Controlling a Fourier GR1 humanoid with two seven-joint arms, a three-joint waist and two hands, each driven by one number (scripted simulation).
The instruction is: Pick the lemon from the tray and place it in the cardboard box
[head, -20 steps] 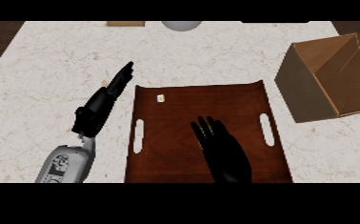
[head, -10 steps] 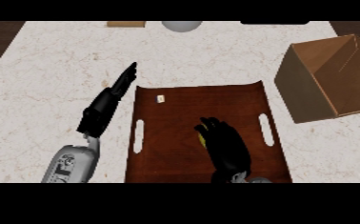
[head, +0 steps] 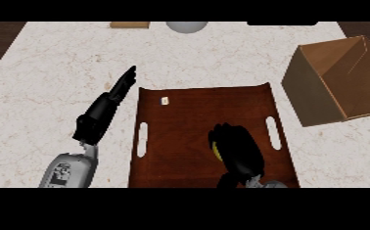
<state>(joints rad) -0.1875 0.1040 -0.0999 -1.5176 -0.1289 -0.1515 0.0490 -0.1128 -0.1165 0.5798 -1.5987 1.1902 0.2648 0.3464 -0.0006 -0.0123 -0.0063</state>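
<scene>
Your black right hand (head: 239,153) curls round the round yellow lemon (head: 215,150) at the dark brown wooden tray's (head: 209,109) near end. Your left hand (head: 108,109), fingers straight and empty, lies left of it.

The table (head: 65,77) looks like smooth, pale, veined marble. The tray (head: 209,111) is dark wood with a slight sheen, and the box (head: 318,89) is matt brown cardboard.

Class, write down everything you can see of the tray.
The tray is a dark brown, wood-looking rectangle lying flat on the marble counter, with a slot handle near each side. A small pale object sits near its far left corner. The right hand curls over a lemon on its near part.
</scene>
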